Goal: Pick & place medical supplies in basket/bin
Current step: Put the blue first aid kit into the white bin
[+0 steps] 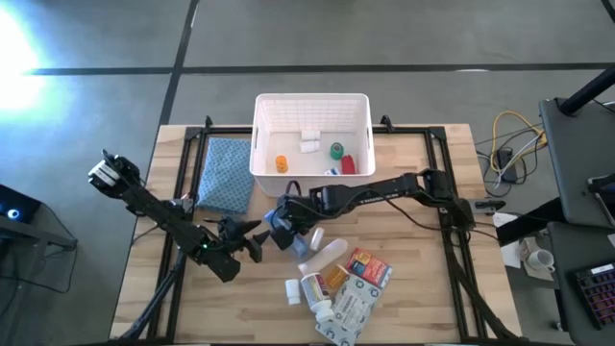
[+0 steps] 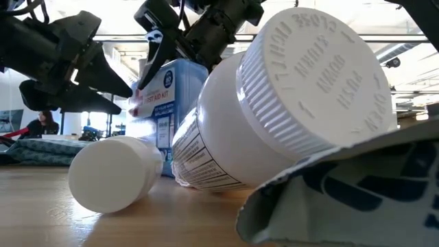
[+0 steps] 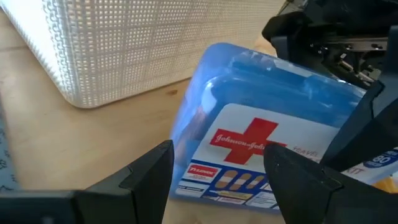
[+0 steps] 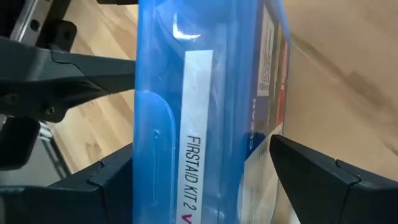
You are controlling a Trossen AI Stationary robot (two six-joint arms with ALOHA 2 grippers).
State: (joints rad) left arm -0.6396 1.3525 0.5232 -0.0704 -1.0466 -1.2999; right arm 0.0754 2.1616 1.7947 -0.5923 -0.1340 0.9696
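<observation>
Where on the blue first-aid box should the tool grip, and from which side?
Across its two broad faces, from above: the first-aid box stands on edge on the table, narrow side up, as the right tool straddles it. The left tool is open beside it.

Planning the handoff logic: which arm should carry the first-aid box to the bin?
Right. The right gripper already straddles the first-aid box, beside the bin. The left gripper is open, only facing the box.

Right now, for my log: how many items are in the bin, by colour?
orange item: 1
white item: 1
green item: 1
red item: 1
blue-and-white item: 1
Total: 5 in the bin.
Right gripper straddles the first-aid box outside it.
</observation>
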